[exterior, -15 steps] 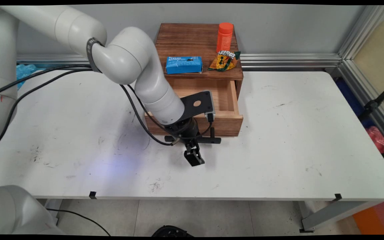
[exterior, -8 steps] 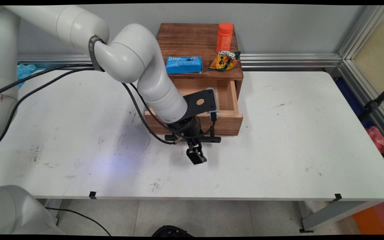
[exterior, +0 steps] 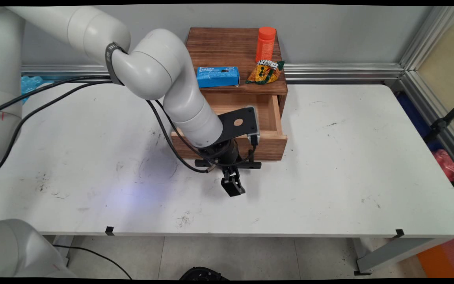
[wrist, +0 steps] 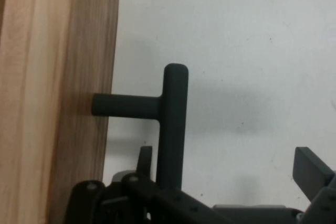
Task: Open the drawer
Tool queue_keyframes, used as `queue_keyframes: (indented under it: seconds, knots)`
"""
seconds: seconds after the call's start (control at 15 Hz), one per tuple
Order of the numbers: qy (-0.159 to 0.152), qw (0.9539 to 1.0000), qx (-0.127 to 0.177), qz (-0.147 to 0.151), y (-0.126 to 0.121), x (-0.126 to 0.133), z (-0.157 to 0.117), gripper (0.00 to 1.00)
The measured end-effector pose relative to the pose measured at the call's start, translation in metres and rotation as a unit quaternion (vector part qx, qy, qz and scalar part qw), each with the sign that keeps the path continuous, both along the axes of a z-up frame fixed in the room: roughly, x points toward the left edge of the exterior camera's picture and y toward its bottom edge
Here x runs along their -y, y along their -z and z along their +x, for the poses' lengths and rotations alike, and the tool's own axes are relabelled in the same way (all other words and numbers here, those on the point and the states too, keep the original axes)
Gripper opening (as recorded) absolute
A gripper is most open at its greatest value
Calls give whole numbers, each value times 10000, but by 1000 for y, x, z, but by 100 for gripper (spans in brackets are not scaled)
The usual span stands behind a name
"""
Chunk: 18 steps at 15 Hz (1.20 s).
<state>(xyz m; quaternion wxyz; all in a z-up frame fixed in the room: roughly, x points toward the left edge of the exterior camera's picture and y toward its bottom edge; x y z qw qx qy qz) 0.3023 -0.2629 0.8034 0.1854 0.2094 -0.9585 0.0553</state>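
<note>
A small wooden cabinet (exterior: 227, 47) stands at the back of the white table (exterior: 349, 157), and its drawer (exterior: 268, 148) is pulled out toward the near side. A black T-shaped handle (exterior: 250, 165) (wrist: 175, 124) sticks out of the drawer front (wrist: 52, 103). My gripper (exterior: 231, 176) (wrist: 228, 163) points down right in front of the drawer and is open. The handle's bar stands between the fingers, close to the left one, while the right finger (wrist: 312, 167) is well apart from it. Nothing is gripped.
On the cabinet top lie a blue box (exterior: 217, 77) and a yellow snack packet (exterior: 265, 72), with an orange bottle (exterior: 265, 43) upright behind the packet. The visible part of the drawer's inside (exterior: 264, 112) holds nothing. Black cables (exterior: 164, 138) hang from the arm.
The hand has shifted slightly right and toward the drawer front. The drawer and the things on the cabinet have stayed where they were.
</note>
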Motion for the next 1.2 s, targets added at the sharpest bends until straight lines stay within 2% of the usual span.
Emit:
queue_keyframes:
  seconds: [1.2]
  knots:
    - [13, 9998, -66, 162, -7, -19, -12, 100]
